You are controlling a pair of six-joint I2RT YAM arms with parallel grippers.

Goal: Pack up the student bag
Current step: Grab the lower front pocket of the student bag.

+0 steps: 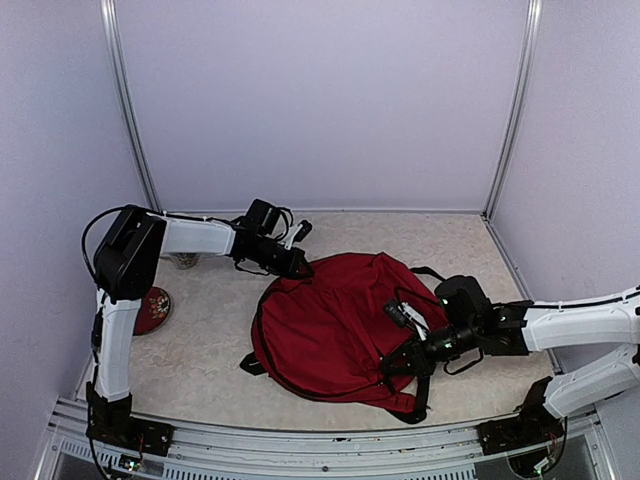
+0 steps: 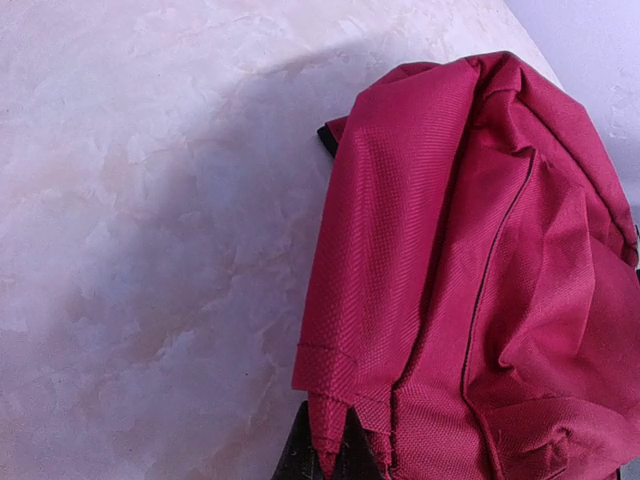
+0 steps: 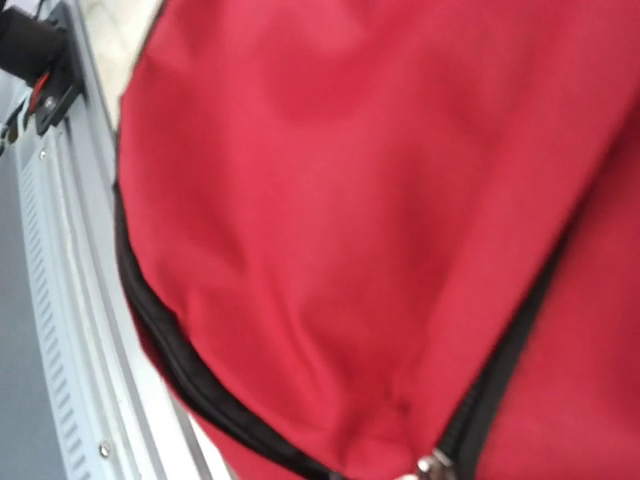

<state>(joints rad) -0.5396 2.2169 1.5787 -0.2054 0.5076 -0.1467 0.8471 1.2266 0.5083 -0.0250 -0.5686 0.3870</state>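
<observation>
L jaws: clamped on a fold of the student bag [image 1: 330, 325] at its far-left rim; in the L wrist view the red cloth is drawn down to a peak between the dark fingers [image 2: 298, 456] at the bottom edge. R jaws: on the bag's near-right part, by the black zip line, but no fingers show in the R wrist view and the top view is too dark there, so can't tell if they, though closed, are gripping anything. A silver zip pull [image 3: 432, 463] sits at the bottom edge of the R wrist view, w/ the black zip band [image 3: 170, 350] curving round the red panel; the view is blurred. The bag lies crumpled on the desk [image 1: 210, 340], black straps poking out near-left, far-right and near-right of it. Well left of the bag, a round dark-red item [image 1: 152, 310] sits by the L arm's upright link; can't tell what it is. Just near of the bag, a grey metal rail [image 3: 60, 300] edges the desk. L arm [image 1: 195, 236]: elbow high, left of the bag, white forearm about level, reaching in to the bag's rim. R arm [image 1: 575, 325]: comes in low from right of the bag, forearm nearly flat, wrist over the fabric.
</observation>
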